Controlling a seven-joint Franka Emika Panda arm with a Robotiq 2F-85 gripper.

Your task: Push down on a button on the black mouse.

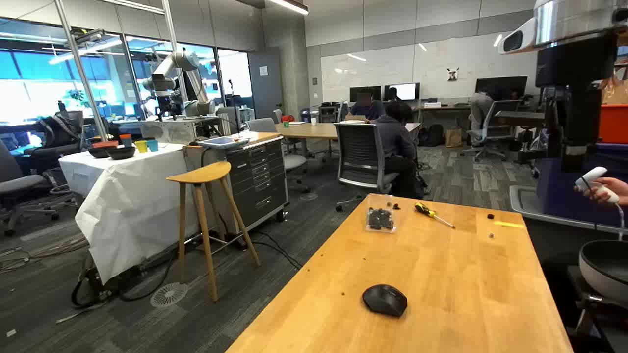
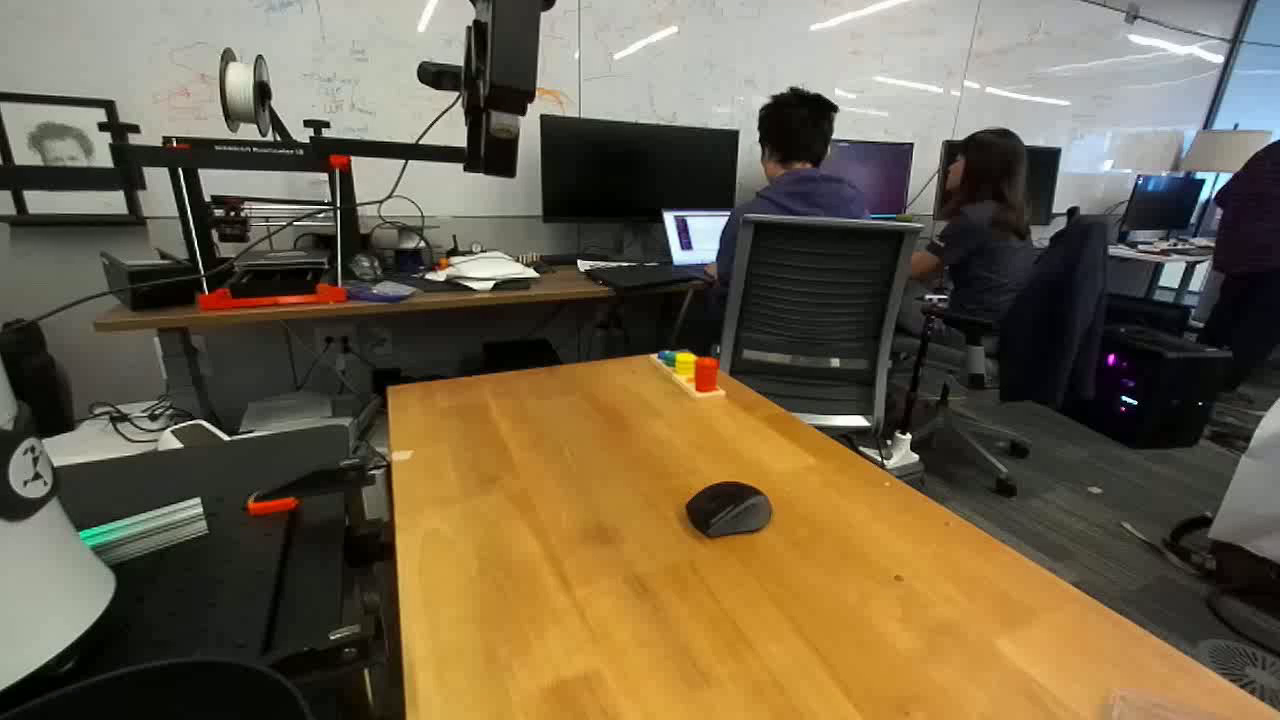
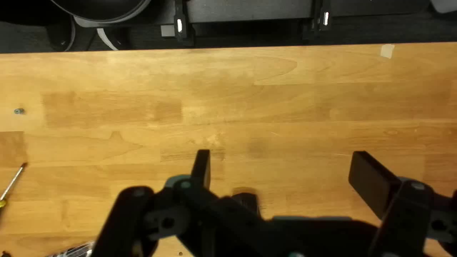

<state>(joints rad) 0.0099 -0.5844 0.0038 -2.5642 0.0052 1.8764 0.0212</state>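
While the gripper (image 3: pixel 280 167) hangs high over the table (image 3: pixel 303 107), its fingers (image 3: pixel 371 182) stand spread wide, with wood showing between them. The mouse (image 1: pixel 385 300) rests flat on the table, lower than the gripper and well apart from it, and I can see it in both exterior views. In the wrist view, the gripper's dark body hides most of it (only a blurred black end peeks out, between the fingers). Off to one side of the gripper, past a finger, lies a yellow-and-black screwdriver (image 1: pixel 432 214); near that, a clear box (image 1: pixel 394 226) holds small dark bits (image 1: pixel 380 218). A yellow strip (image 1: pixel 510 224) lies near the table's edge, also lower than the gripper. Below the gripper, too, in an exterior view, a white controller (image 1: pixel 592 177) is held up beside the table, with a dark-lined bowl (image 1: pixel 598 278) below it in that view. Well apart from the gripper, in an exterior view, a small toy (image 2: pixel 705 374) with red and yellow pieces stands by a corner of the table.
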